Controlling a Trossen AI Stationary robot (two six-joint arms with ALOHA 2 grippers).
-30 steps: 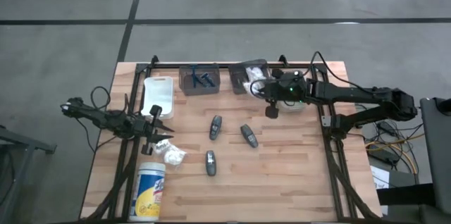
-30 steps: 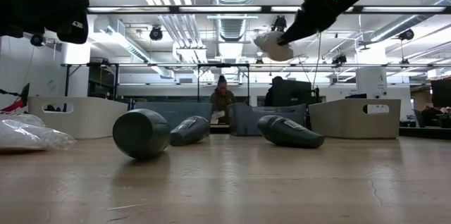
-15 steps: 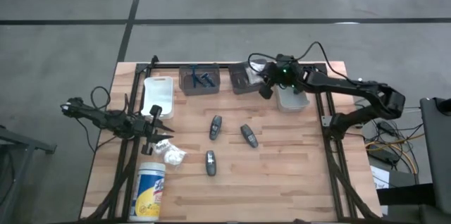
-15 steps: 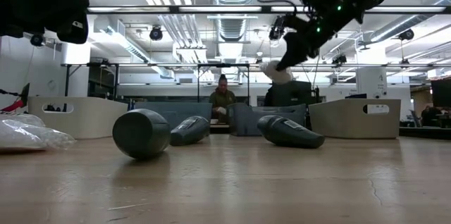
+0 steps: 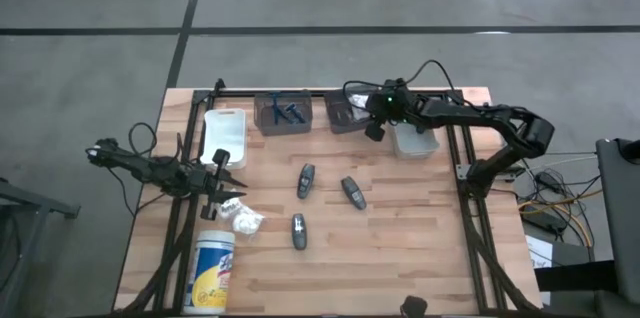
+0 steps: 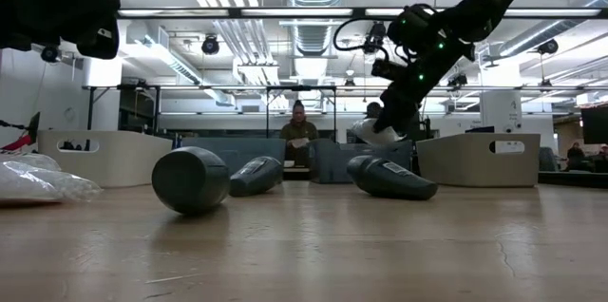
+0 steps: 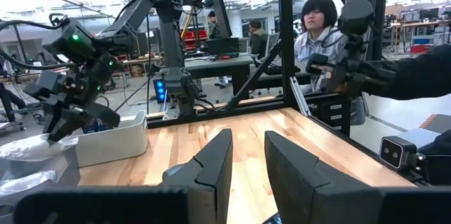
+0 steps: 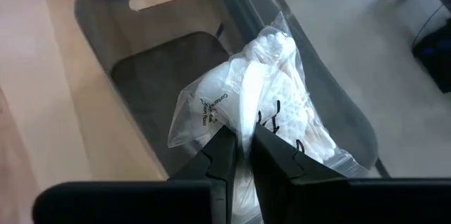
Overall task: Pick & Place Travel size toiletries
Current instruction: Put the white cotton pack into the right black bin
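Over the last second I have swung my right gripper (image 5: 372,126) away from the clear bin (image 5: 413,141) toward the grey bin (image 5: 341,114) beside it at the far edge of the table (image 5: 400,248), and dropped it lower; a second ago it hung high, now it sits just above that bin's rim. My fingers are clamped on a white packet (image 8: 243,118), pinching its loose film so the bulk hangs over the bin's dark floor. I judge the carry nearly done: what remains is to let go over the opening.

The packet is crinkly clear plastic around soft white contents, with small print on one face (it will sag and could snag on my fingers when released). The grey bin is smooth, translucent smoky plastic with rounded corners and a slotted handle.

My left gripper (image 7: 243,164) waits near the left edge, fingers apart with nothing between them. Close by it lies another white packet (image 5: 242,220), puffy and wrinkled. Three dark grey tubes (image 5: 305,180) lie apart around the middle of the table: matte, oblong, rounded at one end, likely to roll. Thin blue sticks (image 5: 288,112) sit in a second grey bin at the far edge, and a white bin (image 5: 225,135) stands toward the far left corner. The white canister (image 5: 213,270) stands by the near left corner.
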